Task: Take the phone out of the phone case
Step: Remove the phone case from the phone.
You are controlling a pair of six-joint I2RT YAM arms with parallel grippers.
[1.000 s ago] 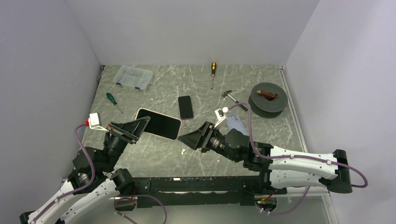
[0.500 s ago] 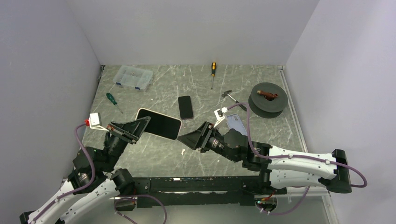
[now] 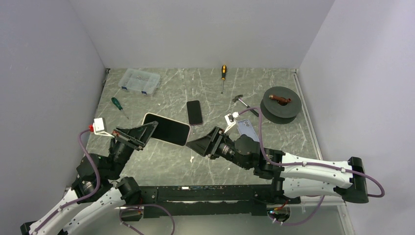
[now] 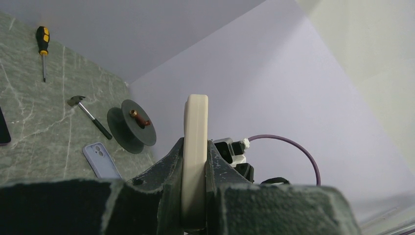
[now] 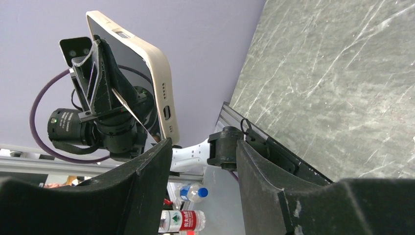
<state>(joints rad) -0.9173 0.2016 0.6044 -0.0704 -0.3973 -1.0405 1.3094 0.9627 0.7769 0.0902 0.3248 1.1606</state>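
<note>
The left fingers (image 3: 149, 129) are clenched on the phone case (image 5: 161, 83), one pressing each broad face. In the left wrist view the cream case stands edge-on between them and rises well past their tips. The phone (image 3: 171, 131) sits inside the case, its dark screen showing from above, and the whole thing is held up off the tabletop (image 3: 161, 161) and reaches from the left fingers towards the right ones.

The right fingers (image 3: 195, 143) are spread apart and grasp nothing. Their tips point at the free end of the case. In the right wrist view the lower corner of the case, with its port and speaker holes, comes down just beside the tip of one finger, and the gap between the two fingers is bare. Whether that tip touches the case cannot be told.

Just beyond the held phone, a small black phone (image 3: 194, 112) lies flat on the tabletop. Behind the right fingers, close to that arm's wrist, lies a lavender phone (image 4: 102, 160), back up. Farther beyond it are a hammer (image 3: 244, 105) and a dark spool (image 3: 280, 102). A yellow-handled screwdriver (image 3: 223, 77) lies near the far wall. Beyond the left fingers are a green-handled screwdriver (image 3: 117, 105) and a clear plastic box (image 3: 140, 81)
</note>
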